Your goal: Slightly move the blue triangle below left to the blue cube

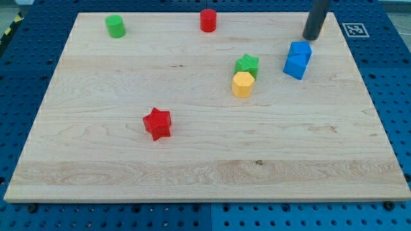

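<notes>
The blue cube [300, 49] and the blue triangle [295, 66] sit touching at the view's upper right of the wooden board [192, 173], the triangle just below and slightly left of the cube. My tip [311, 38] is just above the cube, slightly to its right, a small gap away. The dark rod rises out of the view's top.
A green star [247, 64] and a yellow hexagon [243, 84] touch left of the blue blocks. A red star [157, 123] lies left of centre. A green cylinder [115, 26] and a red cylinder [208, 20] stand near the top edge.
</notes>
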Robot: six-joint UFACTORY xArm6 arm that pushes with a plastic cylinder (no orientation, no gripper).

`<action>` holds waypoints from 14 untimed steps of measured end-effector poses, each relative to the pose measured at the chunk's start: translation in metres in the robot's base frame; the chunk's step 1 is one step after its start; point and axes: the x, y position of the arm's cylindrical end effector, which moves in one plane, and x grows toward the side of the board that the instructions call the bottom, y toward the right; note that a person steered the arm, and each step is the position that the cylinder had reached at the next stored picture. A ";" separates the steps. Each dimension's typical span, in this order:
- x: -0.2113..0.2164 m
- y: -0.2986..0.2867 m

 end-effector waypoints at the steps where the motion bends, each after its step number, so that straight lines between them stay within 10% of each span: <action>1: 0.010 0.000; 14: 0.108 -0.001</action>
